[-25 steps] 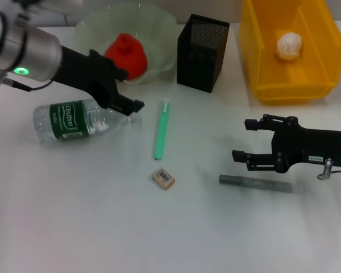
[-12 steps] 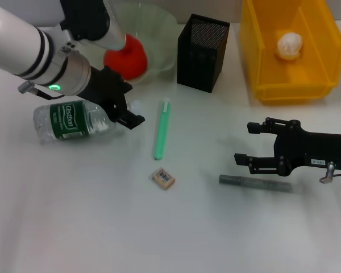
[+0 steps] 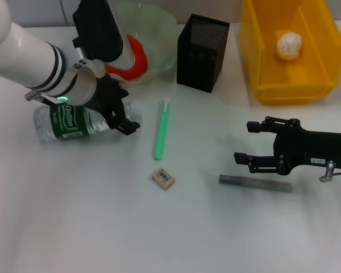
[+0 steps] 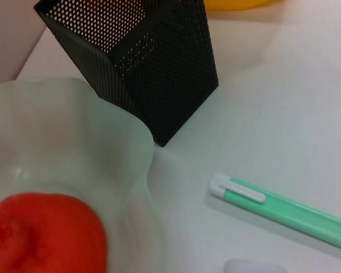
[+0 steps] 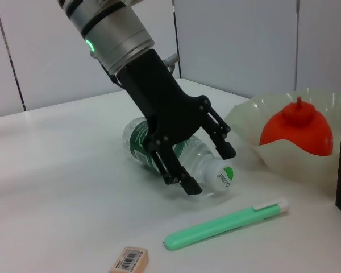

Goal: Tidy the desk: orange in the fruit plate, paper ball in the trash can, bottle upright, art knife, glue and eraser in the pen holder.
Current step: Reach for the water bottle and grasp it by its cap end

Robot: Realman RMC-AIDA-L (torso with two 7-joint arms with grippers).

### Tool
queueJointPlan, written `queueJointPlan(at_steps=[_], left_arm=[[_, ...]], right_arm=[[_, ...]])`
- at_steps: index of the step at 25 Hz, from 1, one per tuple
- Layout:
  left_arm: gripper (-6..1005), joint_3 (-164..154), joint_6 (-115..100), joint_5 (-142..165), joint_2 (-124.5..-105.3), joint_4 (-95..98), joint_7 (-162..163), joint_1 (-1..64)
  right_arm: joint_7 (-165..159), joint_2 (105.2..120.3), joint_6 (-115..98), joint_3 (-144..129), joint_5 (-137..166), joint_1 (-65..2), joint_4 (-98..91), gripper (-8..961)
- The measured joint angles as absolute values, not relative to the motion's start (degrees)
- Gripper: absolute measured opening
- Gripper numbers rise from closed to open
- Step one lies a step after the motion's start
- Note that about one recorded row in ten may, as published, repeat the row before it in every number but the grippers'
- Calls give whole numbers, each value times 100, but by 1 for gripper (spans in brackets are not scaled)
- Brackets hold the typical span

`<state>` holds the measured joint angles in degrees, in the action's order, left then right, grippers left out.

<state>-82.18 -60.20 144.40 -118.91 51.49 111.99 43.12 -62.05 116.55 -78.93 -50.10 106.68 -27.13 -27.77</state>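
Observation:
The bottle (image 3: 71, 121) lies on its side at the left of the desk, cap (image 5: 221, 176) pointing toward the art knife. My left gripper (image 3: 122, 118) is open, its fingers (image 5: 223, 145) straddling the bottle's cap end (image 5: 207, 165). The orange (image 3: 131, 61) sits in the fruit plate (image 3: 156, 25), partly hidden by my left arm. The green art knife (image 3: 161, 129), the eraser (image 3: 163, 178) and the grey glue stick (image 3: 256, 183) lie on the desk. The paper ball (image 3: 288, 44) rests in the yellow trash can (image 3: 261, 68). My right gripper (image 3: 247, 142) hovers open just above the glue.
The black mesh pen holder (image 3: 202, 52) stands between the fruit plate and the trash can. In the left wrist view the pen holder (image 4: 153, 74), plate rim (image 4: 131, 136), orange (image 4: 45, 239) and art knife (image 4: 284, 207) lie close together.
My left arm has swung down and toward the bottle, bringing its fingers from beside the neck to astride the cap end. The right gripper has barely shifted.

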Motion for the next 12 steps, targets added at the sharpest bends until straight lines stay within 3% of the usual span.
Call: queueJointPlan(at_steps=[12], left_arm=[[705, -8494, -5761, 14449, -11910, 5059, 11220, 4302]], right_arm=[[-6205, 11654, -7893, -5003, 10648, -2724, -2777, 826]])
